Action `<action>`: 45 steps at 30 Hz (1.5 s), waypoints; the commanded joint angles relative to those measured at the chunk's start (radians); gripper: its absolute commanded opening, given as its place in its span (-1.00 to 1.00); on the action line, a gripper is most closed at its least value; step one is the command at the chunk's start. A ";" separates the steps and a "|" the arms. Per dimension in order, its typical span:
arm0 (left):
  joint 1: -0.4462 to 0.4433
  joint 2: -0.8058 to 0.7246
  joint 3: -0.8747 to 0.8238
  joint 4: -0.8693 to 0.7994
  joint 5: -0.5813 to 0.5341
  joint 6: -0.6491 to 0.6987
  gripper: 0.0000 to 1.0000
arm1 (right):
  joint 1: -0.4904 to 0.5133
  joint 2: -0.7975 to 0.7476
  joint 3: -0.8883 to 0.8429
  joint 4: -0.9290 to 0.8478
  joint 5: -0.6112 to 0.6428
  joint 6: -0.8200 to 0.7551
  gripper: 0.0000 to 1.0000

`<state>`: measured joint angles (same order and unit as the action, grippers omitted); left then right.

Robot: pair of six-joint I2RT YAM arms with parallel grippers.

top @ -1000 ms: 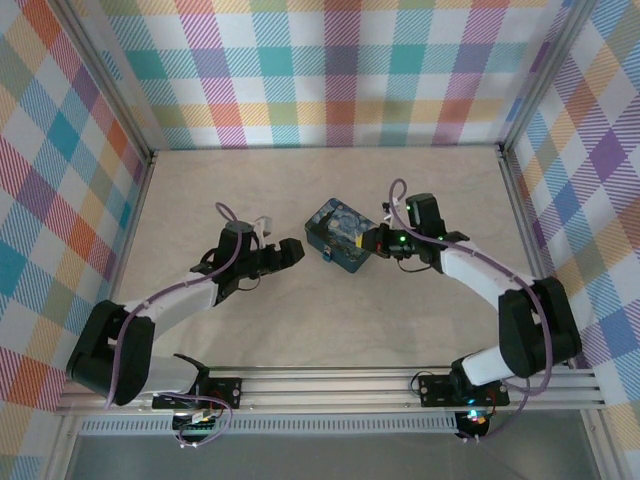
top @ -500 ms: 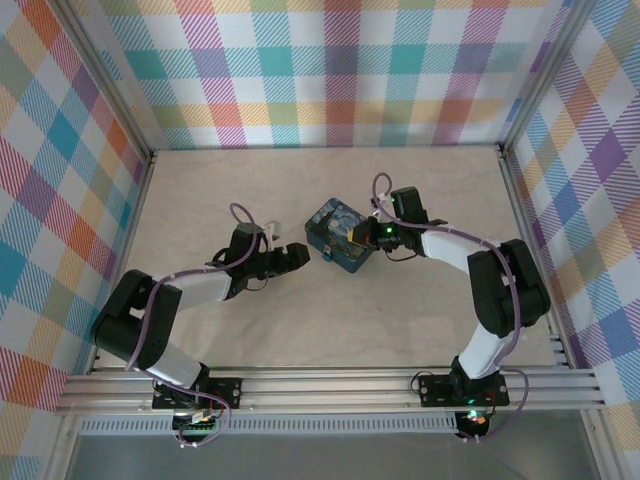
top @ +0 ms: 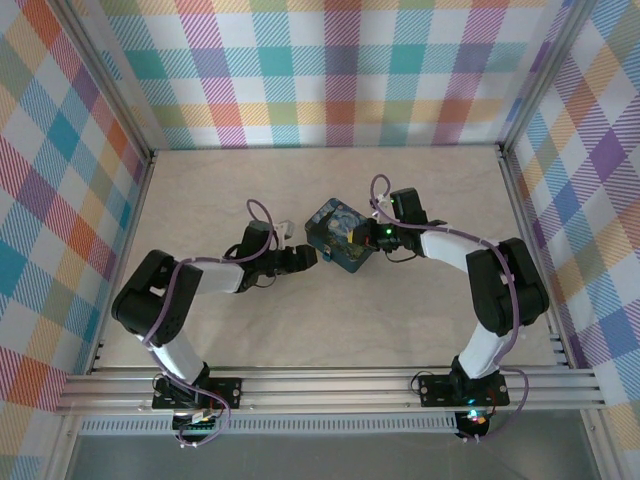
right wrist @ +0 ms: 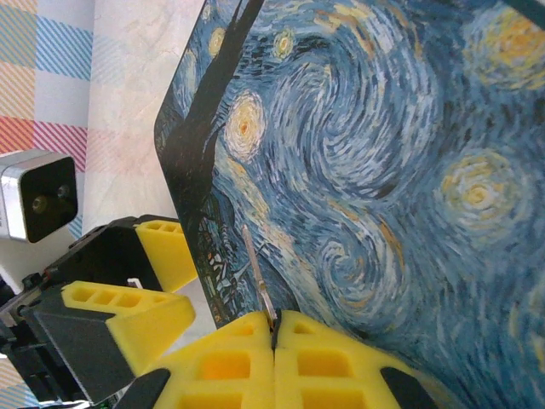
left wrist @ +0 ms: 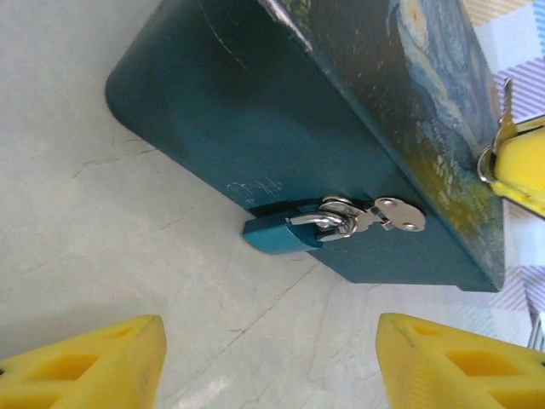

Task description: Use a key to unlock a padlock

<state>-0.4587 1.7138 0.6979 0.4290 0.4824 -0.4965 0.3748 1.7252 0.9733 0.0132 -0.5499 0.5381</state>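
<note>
The padlock (left wrist: 279, 233) is a small teal-blue body with a silver shackle hooked through the latch on the side of the night-sky painted tin (left wrist: 341, 162), low against the table. My left gripper (left wrist: 272, 366) is open, its yellow fingers (left wrist: 85, 366) spread wide just short of the padlock, and it shows from above (top: 305, 258). My right gripper (right wrist: 274, 328) is shut on the key (right wrist: 255, 268), whose thin silver blade sticks out over the tin's lid (right wrist: 383, 170). From the left wrist, the key (left wrist: 504, 106) pokes up beyond the tin's far edge.
The tin (top: 340, 235) sits mid-table between both arms, with the right gripper (top: 372, 237) over its right side. Bare marbled tabletop (top: 330, 320) lies in front. Plaid walls enclose the back and sides.
My left gripper has slid right until it is close to the tin's left side. My right gripper moved left onto the tin early on and has since held still.
</note>
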 commanded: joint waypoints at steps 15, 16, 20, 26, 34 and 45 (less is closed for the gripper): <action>-0.029 0.142 0.111 0.076 0.025 0.173 0.27 | 0.029 0.017 -0.030 -0.066 0.068 -0.052 -1.00; -0.028 0.149 0.118 0.076 0.031 0.174 0.27 | 0.030 0.017 -0.030 -0.066 0.071 -0.053 -1.00; -0.033 0.168 0.138 0.081 0.041 0.171 0.21 | 0.032 0.014 -0.030 -0.070 0.074 -0.052 -1.00; -0.050 0.196 0.158 0.086 0.067 0.170 0.09 | 0.036 0.015 -0.025 -0.070 0.076 -0.048 -1.00; -0.075 0.222 0.147 0.123 0.083 0.146 -0.05 | 0.044 0.021 -0.021 -0.065 0.076 -0.046 -1.00; -0.092 0.231 0.142 0.163 0.083 0.112 -0.12 | 0.050 0.024 -0.022 -0.064 0.077 -0.045 -1.00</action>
<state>-0.5152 1.9217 0.8352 0.5564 0.5346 -0.3691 0.4019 1.7180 0.9688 0.0231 -0.4980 0.5114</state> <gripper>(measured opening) 0.443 0.049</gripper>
